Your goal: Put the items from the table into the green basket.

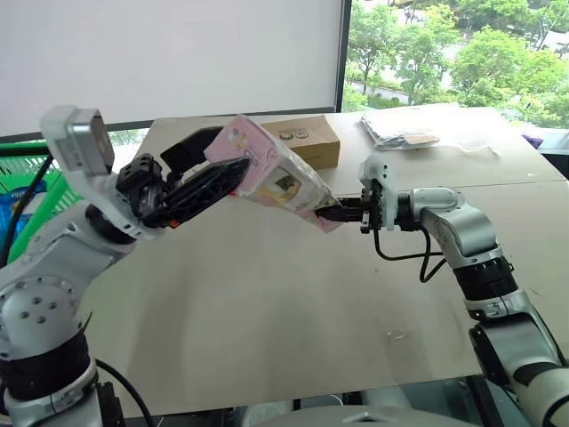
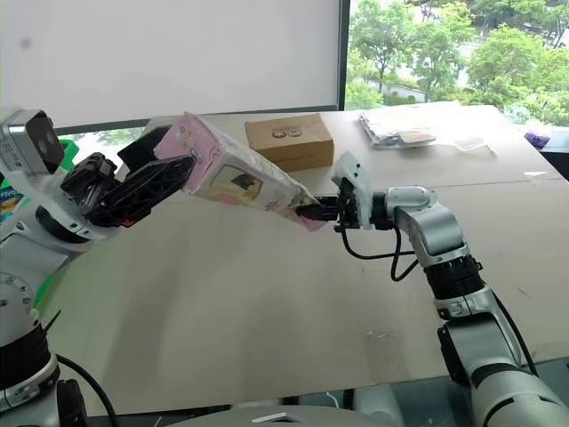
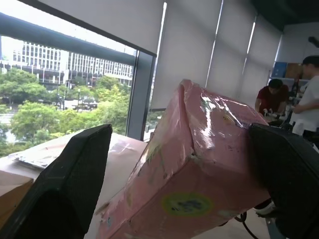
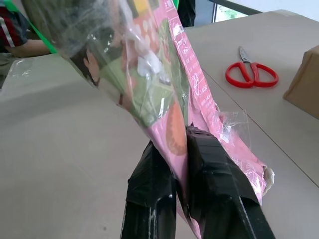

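Pinkish packet (image 1: pixel 271 176) hung above your counter (image 1: pixel 267 302), its crinkly end pinched in your shut right hand (image 1: pixel 342 213), its far end between your wide-open left hand's (image 1: pixel 200 178) fingers; light, soft, probably slippery.

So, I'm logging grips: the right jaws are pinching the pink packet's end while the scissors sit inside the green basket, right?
Not quite. The right gripper does pinch the pink packet, but the right wrist view shows the scissors lying on the table, not in the basket.
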Available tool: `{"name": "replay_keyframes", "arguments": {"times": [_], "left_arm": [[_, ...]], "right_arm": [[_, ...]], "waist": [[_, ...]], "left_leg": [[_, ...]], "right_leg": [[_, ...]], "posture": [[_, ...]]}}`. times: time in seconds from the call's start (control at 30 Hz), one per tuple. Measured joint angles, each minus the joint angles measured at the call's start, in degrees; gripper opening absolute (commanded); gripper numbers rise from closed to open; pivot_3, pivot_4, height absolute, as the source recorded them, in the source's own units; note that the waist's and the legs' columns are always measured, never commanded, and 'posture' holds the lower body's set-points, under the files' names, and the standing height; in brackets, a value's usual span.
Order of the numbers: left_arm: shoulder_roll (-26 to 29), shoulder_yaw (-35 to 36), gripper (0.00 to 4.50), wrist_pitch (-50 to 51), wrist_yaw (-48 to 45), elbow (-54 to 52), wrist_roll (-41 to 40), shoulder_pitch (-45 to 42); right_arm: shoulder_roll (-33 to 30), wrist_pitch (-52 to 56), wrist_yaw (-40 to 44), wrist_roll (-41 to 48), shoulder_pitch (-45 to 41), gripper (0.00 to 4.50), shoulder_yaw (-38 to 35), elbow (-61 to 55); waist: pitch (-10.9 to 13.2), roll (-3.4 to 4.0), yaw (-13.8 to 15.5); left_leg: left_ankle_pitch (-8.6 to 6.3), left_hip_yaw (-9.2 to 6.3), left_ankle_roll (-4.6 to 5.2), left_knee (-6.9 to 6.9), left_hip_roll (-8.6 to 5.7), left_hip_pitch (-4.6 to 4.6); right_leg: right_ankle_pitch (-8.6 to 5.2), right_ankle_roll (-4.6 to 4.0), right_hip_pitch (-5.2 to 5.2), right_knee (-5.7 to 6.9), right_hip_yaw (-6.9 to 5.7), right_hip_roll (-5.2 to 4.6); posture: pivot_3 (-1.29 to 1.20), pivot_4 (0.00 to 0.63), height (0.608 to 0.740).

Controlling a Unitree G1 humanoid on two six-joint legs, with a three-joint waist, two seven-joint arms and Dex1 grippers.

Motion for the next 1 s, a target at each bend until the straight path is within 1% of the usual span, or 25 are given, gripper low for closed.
{"name": "replay_keyframes", "arguments": {"times": [0.03, 0.13, 0.23, 0.27, 0.3, 0.33, 0.4, 0.47, 0.5, 0.57, 0.6, 0.63, 0.7, 0.8, 0.87, 0.93, 1.0], "left_arm": [[0.0, -0.23, 4.5, 0.0, 0.12, 0.0, -0.4, -0.05], [0.01, -1.67, 3.73, 0.0, 0.59, -0.27, -2.03, -0.05], [0.02, -1.88, 2.45, -0.08, 0.71, -1.07, -3.44, -0.15], [0.04, -1.88, 1.92, -0.19, 0.83, -1.17, -3.56, -0.18], [0.05, -1.9, 1.63, -0.23, 0.9, -1.15, -3.88, -0.16], [0.06, -1.96, 1.17, -0.25, 0.94, -1.17, -3.93, -0.13], [0.21, -1.96, 1.13, -0.43, 1.04, -1.15, -3.92, 0.1], [0.41, -1.97, 1.11, -0.81, 1.05, -1.1, -3.87, 0.33], [0.99, -2.57, 1.11, -0.76, 1.28, -1.07, -2.95, 0.67], [1.32, -6.74, 1.11, 0.57, 3.08, 0.59, 1.16, 2.01], [1.31, -7.47, 1.11, 0.76, 3.37, 1.0, 1.8, 2.21], [0.49, -8.15, 1.11, 0.23, 3.86, 1.83, 2.95, 2.0], [-0.07, -8.46, 1.11, -0.44, 5.22, 2.94, 4.64, 0.31], [-1.15, -8.52, 1.11, -1.06, 6.86, 4.43, 6.45, -1.0], [-1.54, -8.6, 1.11, -1.3, 7.87, 5.04, 8.07, -2.24], [-1.46, -8.45, 1.11, -2.27, 9.75, 6.17, 10.72, -4.42], [-0.41, -7.22, 1.11, -3.47, 12.66, 8.68, 13.73, -8.74]], "right_arm": [[0.09, -0.04, 0.0, 0.0, 0.0, 0.04, 0.03, -0.02], [0.46, -0.3, 0.0, -0.14, 0.01, 0.0, 0.76, -0.01], [0.57, -1.51, 0.0, -0.51, 0.02, 0.0, 1.19, 0.01], [0.76, -2.02, -0.01, -0.71, 0.02, 0.0, 1.2, 0.07], [1.03, -2.33, -0.01, -0.8, 0.02, 0.0, 1.2, 0.09], [1.16, -2.39, -0.01, -0.82, 0.02, 0.0, 1.2, 0.1], [1.47, -3.1, -0.01, -0.96, 0.02, 0.0, 1.2, 0.45], [2.15, -4.59, -0.01, -1.18, 0.02, 0.89, 1.2, 1.38], [2.72, -5.85, 0.13, -0.93, -0.1, 1.11, 1.12, 1.31], [4.53, -8.33, 1.28, 0.42, -1.89, 2.23, 1.11, -0.27], [4.83, -8.7, 1.38, 0.56, -2.28, 2.44, 1.13, -0.81], [5.78, -10.09, 0.81, 1.04, -3.12, 3.04, 0.57, -1.3], [7.45, -11.62, -0.96, 1.73, -3.83, 3.87, -0.61, -1.31], [7.35, -11.87, -1.54, 2.11, -3.9, 3.87, -0.69, -1.07], [5.68, -11.83, -1.27, 2.51, -3.46, 3.87, -1.0, -1.08], [3.72, -11.07, 0.0, 3.3, -2.18, 3.87, -1.25, -1.59], [2.12, -9.6, 1.19, 5.17, -0.93, 3.87, -1.38, -1.98]], "waist": [[0.0, 0.0, 0.01], [0.0, -0.01, 0.0], [-0.01, -0.01, 0.01], [-0.01, -0.01, 0.01], [-0.01, -0.01, -0.01], [-0.01, -0.01, -0.02], [-0.01, -0.02, -0.01], [-0.01, -0.02, -0.01], [-0.01, -0.01, -0.04], [-0.05, 0.09, -0.11], [-0.05, 0.08, -0.11], [-0.09, 0.02, -0.05], [-0.13, 0.0, 0.2], [-0.14, -0.01, 0.16], [-0.14, -0.01, 0.2], [-0.14, -0.01, 0.23], [-0.13, 0.0, 0.06]], "left_leg": [[0.0, 0.0, 0.0, 0.0, -0.01, 0.0], [0.0, 0.0, 0.0, 0.01, 0.0, -0.01], [0.01, 0.0, -0.01, 0.0, -0.01, 0.0], [0.01, 0.0, -0.01, 0.0, -0.04, 0.0], [0.01, 0.0, -0.02, 0.0, -0.04, 0.0], [0.01, 0.0, -0.02, 0.01, -0.04, 0.0], [0.02, 0.0, -0.03, 0.0, -0.04, 0.0], [0.02, 0.01, -0.03, 0.01, -0.05, 0.0], [0.02, 0.01, -0.03, 0.0, -0.05, 0.01], [0.02, 0.04, -0.02, 0.0, -0.04, 0.06], [0.02, 0.03, -0.03, 0.0, -0.03, 0.05], [0.02, 0.0, -0.03, 0.0, -0.02, 0.05], [0.08, -0.04, -0.13, 0.0, -0.03, 0.05], [0.13, -0.02, -0.22, 0.01, -0.05, 0.02], [0.13, -0.04, -0.22, 0.0, -0.06, -0.02], [0.12, -0.08, -0.21, 0.0, -0.09, -0.04], [0.11, -0.09, -0.18, 0.0, -0.07, -0.04]], "right_leg": [[0.0, 0.0, 0.0, 0.0, 0.0, 0.0], [0.0, 0.0, 0.0, 0.0, 0.0, 0.0], [0.0, 0.0, 0.0, -0.01, 0.01, 0.0], [0.0, 0.0, 0.0, -0.01, 0.0, 0.01], [0.0, 0.0, 0.0, 0.0, 0.0, 0.01], [0.0, 0.0, 0.0, 0.0, 0.0, 0.02], [0.0, 0.0, 0.0, 0.0, 0.0, 0.02], [0.0, 0.0, 0.0, 0.0, 0.01, 0.03], [0.0, 0.0, 0.0, -0.01, 0.02, 0.03], [0.0, 0.01, 0.01, 0.02, 0.04, 0.08], [0.0, 0.0, 0.01, 0.02, 0.03, 0.1], [0.0, 0.0, 0.02, 0.01, 0.0, 0.1], [0.0, 0.0, 0.03, 0.01, -0.02, 0.05], [0.01, 0.01, 0.04, -0.01, 0.0, -0.01], [0.01, 0.01, 0.04, -0.05, -0.01, -0.03], [0.01, 0.01, 0.04, -0.07, -0.04, -0.02], [0.01, 0.0, 0.02, -0.05, -0.04, 0.04]], "posture": [[0.09, 0.0, 0.724], [0.09, 0.0, 0.724], [0.09, 0.0, 0.724], [0.09, 0.0, 0.724], [0.09, 0.0, 0.724], [0.09, 0.0, 0.724], [0.08, 0.0, 0.724], [0.08, 0.0, 0.724], [0.08, 0.0, 0.724], [0.08, 0.0, 0.724], [0.08, 0.0, 0.724], [0.09, 0.0, 0.724], [0.09, 0.0, 0.724], [0.09, 0.0, 0.724], [0.09, 0.0, 0.724], [0.09, 0.0, 0.724], [0.09, 0.0, 0.724]]}}
